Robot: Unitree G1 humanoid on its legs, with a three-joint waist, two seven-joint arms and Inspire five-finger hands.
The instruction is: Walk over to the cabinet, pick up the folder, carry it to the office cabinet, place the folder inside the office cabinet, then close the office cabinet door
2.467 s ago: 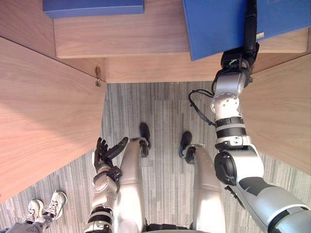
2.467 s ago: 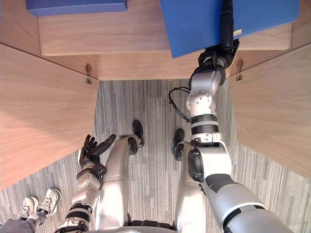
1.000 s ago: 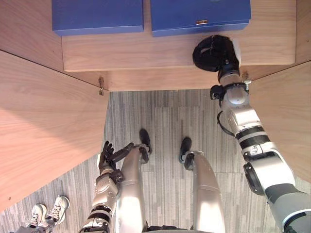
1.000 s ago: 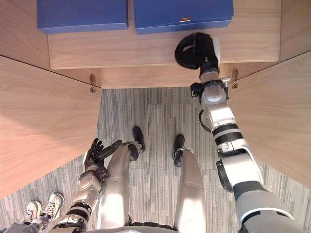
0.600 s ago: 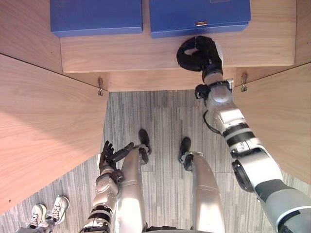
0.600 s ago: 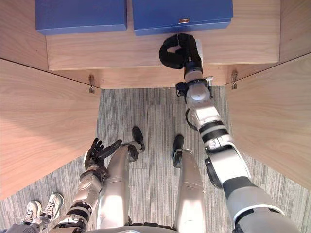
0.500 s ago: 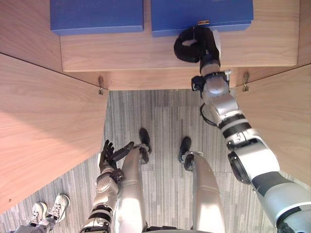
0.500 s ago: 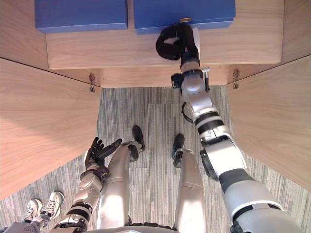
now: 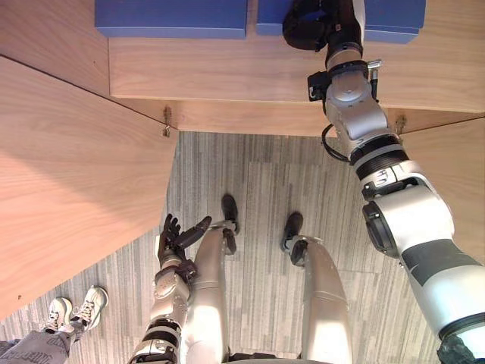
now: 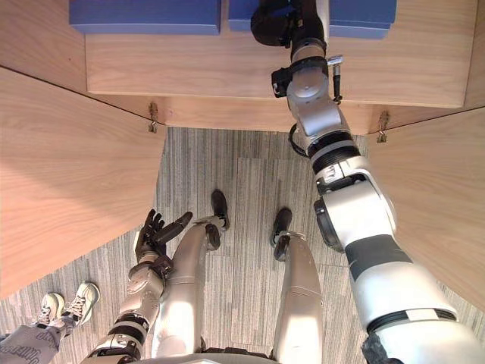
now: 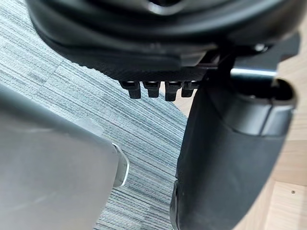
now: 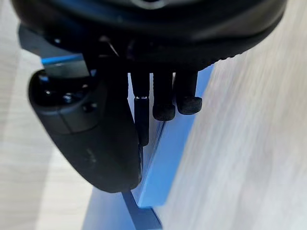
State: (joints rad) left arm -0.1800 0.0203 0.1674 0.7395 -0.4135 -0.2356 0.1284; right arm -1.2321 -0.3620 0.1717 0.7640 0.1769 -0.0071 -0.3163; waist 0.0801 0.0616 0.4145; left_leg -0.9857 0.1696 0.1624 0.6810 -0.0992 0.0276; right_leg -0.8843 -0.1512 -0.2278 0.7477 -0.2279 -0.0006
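Observation:
Two blue folders lie side by side on the wooden shelf (image 9: 227, 76) of the open office cabinet. One folder (image 9: 170, 17) is on the left, the other folder (image 9: 394, 17) on the right. My right hand (image 9: 318, 23) reaches over the shelf, its fingers curled, against the right folder's front edge. In the right wrist view the folder's blue edge (image 12: 168, 158) runs just past the curled fingers (image 12: 163, 100) and nothing sits between them and the thumb. My left hand (image 9: 178, 239) hangs low at my side with straight fingers, holding nothing.
The cabinet's left door (image 9: 68, 167) and right door (image 9: 455, 167) both stand open towards me on either side. Grey striped carpet (image 9: 258, 197) lies between them. A person's white shoes (image 9: 76, 311) stand at the lower left.
The right hand had the folder tilted above the shelf, then let it go flat beside the other one. The hand has since moved forward to the folder's edge. The camera shifted slightly.

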